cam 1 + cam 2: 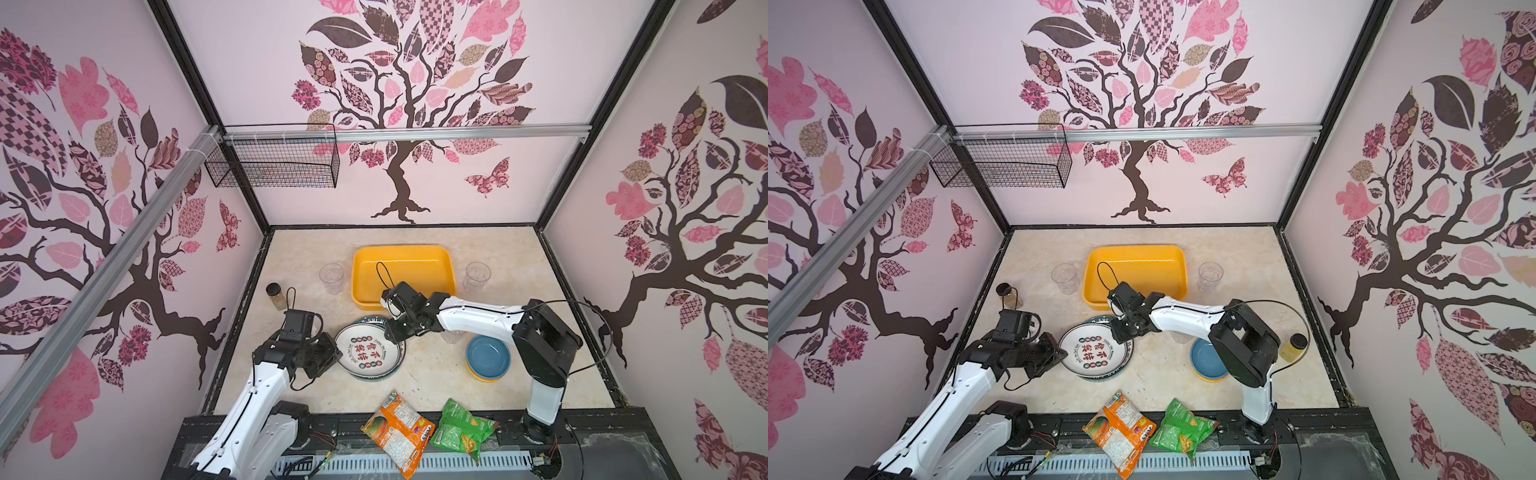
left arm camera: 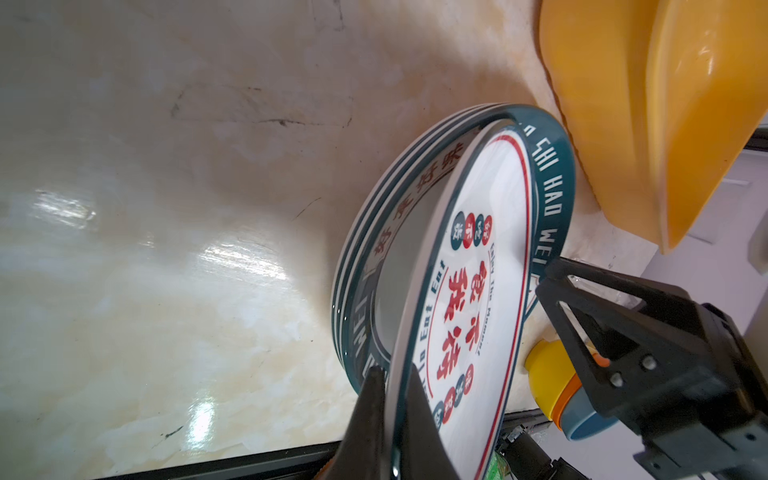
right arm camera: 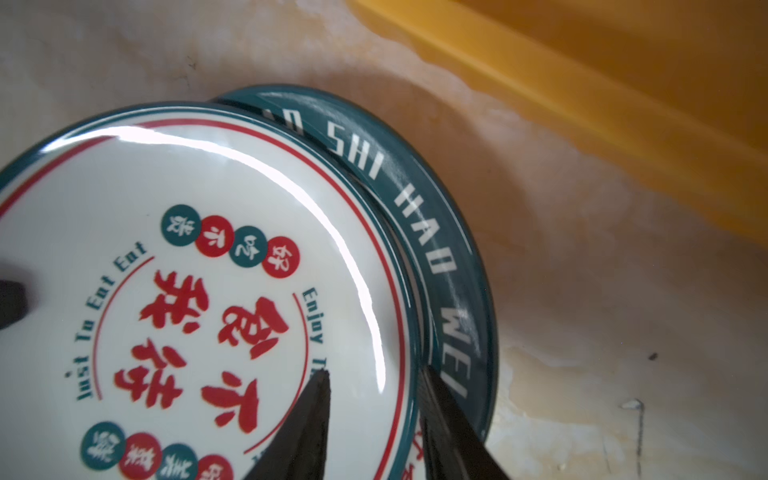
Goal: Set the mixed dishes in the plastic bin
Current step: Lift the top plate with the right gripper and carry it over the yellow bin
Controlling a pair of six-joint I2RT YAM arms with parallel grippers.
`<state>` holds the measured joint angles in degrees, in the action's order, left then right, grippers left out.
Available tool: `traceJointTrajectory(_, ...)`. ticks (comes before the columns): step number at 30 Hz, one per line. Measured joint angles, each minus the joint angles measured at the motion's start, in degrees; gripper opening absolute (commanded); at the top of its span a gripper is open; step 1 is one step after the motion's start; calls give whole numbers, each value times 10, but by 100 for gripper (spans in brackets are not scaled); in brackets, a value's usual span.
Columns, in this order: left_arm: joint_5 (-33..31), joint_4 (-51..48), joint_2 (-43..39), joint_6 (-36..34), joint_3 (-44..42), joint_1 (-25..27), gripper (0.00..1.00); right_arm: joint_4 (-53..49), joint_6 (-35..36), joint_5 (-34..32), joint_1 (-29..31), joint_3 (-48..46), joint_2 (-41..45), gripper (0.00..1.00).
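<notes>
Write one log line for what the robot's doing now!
left gripper: shut on top plate rim | right gripper: open, astride rim | plastic bin: no dishes inside

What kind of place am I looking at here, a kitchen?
Probably a staged robot test booth, not a kitchen: tree-print wall panels, white robot arms mounted at a marble-look tabletop, with stacked plates and a yellow plastic bin.

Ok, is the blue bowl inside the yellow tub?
No, the blue bowl sits well apart from the plastic bin, not in it.
</notes>
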<state>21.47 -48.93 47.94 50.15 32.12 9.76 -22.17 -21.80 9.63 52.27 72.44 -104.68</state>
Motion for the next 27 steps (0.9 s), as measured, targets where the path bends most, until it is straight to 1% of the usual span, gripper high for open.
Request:
traceJointTrajectory(7,-10,1,-27,8,6,0,0,29,-13,-17,-12,-14,99,42)
traceJointTrajectory(13,1,12,-48,9,39,0,0,51,-29,-12,-47,-45,165,45)
traceJointTrajectory(18,26,44,-49,11,61,0,0,57,-48,10,-85,-74,204,53)
traceJointTrajectory(21,38,78,-51,24,63,0,0,61,-61,30,-102,-79,215,55)
traceJointTrajectory(27,53,171,-43,57,63,0,0,101,-111,109,-139,-115,232,58)
